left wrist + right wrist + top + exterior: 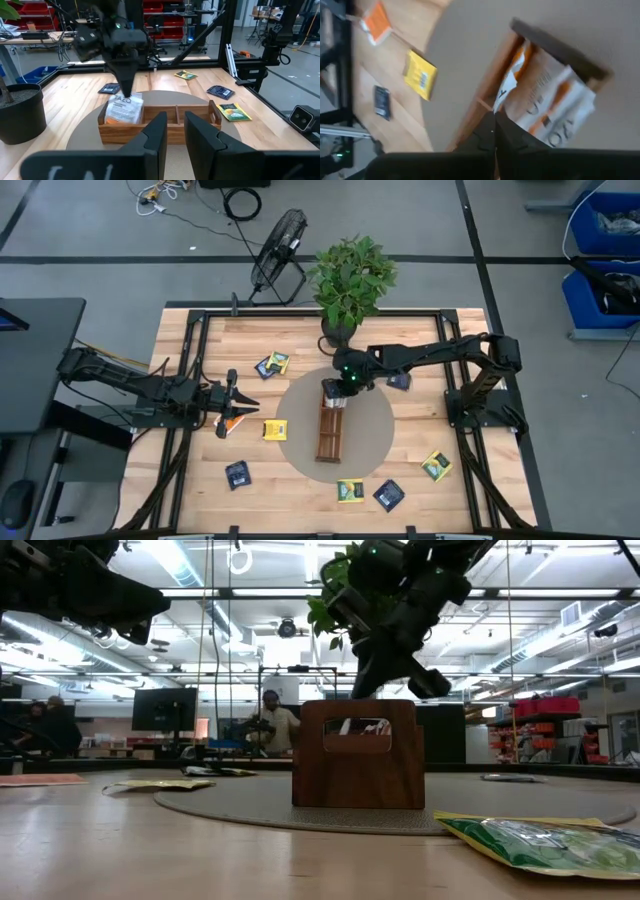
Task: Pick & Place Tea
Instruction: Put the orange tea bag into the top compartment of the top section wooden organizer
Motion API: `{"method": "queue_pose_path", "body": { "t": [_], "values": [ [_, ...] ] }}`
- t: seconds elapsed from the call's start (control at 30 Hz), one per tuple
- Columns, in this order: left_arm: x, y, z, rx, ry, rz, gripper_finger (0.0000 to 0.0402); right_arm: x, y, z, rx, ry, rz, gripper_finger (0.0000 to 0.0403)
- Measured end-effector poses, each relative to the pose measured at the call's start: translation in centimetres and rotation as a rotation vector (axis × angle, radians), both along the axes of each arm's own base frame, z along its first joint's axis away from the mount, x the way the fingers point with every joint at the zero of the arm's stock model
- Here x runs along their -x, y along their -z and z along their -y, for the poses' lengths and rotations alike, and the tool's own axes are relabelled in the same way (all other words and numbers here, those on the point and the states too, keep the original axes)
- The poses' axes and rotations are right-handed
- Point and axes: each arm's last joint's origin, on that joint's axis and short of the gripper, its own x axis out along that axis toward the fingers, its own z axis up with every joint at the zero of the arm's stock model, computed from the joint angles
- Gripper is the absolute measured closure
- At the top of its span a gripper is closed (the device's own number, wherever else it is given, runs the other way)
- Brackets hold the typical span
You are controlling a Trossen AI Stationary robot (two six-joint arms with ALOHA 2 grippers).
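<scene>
A long brown wooden tray (332,423) lies on a round grey mat (375,442). My right gripper (340,385) hangs over the tray's far end compartment, shut on an orange-and-white tea sachet (122,109) that stands tilted in it. My left gripper (236,397) hovers open over the table's left part, just beyond an orange sachet (232,423), and touches nothing. More sachets lie flat on the wood: yellow (275,429), navy (238,473), green-yellow (350,490), navy (389,495), green-yellow (436,465). My right gripper pinches the orange-and-white sachet by its upper edge (124,98) between the two fingertips (496,131). The fingers come from above, pointing down. The sachet leans in the tray's far end compartment (120,122), its lower part inside the tray.
A potted plant (345,320) stands just beyond the tray's far end, close to the right arm. Two sachets (272,364) lie left of the pot and a navy one (399,380) right of it. A black frame (190,330) borders the table. People are in the room behind (270,725).
</scene>
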Motion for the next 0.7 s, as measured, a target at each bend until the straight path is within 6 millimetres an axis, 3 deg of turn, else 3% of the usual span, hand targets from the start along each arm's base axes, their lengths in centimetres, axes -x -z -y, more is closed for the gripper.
{"method": "queue_pose_path", "body": {
  "t": [0.2,0.33,0.7],
  "values": [
    [0.0,0.0,0.0,0.0,0.0,0.0,0.0333,0.0,-1.2,1.1,0.036,0.009,-0.026,0.0402],
    [0.0,0.0,0.0,0.0,0.0,0.0,0.0333,0.5,-1.0,1.5,0.038,0.019,-0.089,0.0402],
    [0.0,0.0,0.0,0.0,0.0,0.0,0.0333,-0.1,-1.0,1.3,0.052,0.017,-0.037,0.0403]
  ]
}}
